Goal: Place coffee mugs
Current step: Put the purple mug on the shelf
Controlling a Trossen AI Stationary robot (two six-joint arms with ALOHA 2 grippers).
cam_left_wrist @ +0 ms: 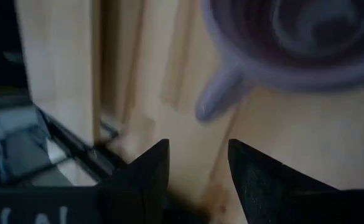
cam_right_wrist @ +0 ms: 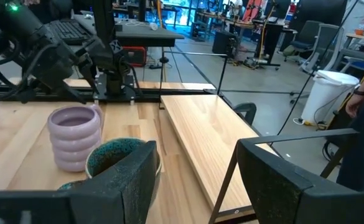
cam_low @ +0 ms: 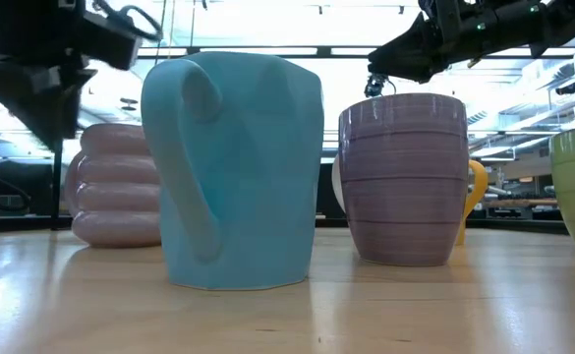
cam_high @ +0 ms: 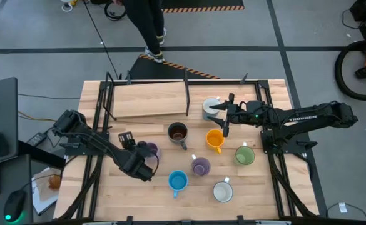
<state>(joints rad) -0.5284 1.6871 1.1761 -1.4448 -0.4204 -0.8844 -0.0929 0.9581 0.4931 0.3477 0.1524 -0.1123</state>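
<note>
The right arm (cam_high: 314, 117) carries the white lettering "TROSSEN"; no other text is readable.

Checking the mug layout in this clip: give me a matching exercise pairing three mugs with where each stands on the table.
Things:
A. blue mug
B. green mug
C. brown mug

Places:
1. closest of the three to the wooden board
2. nearest of the three to the right arm
3. farthest of the three from the right arm

Pairs: A-3; B-2; C-1
</note>
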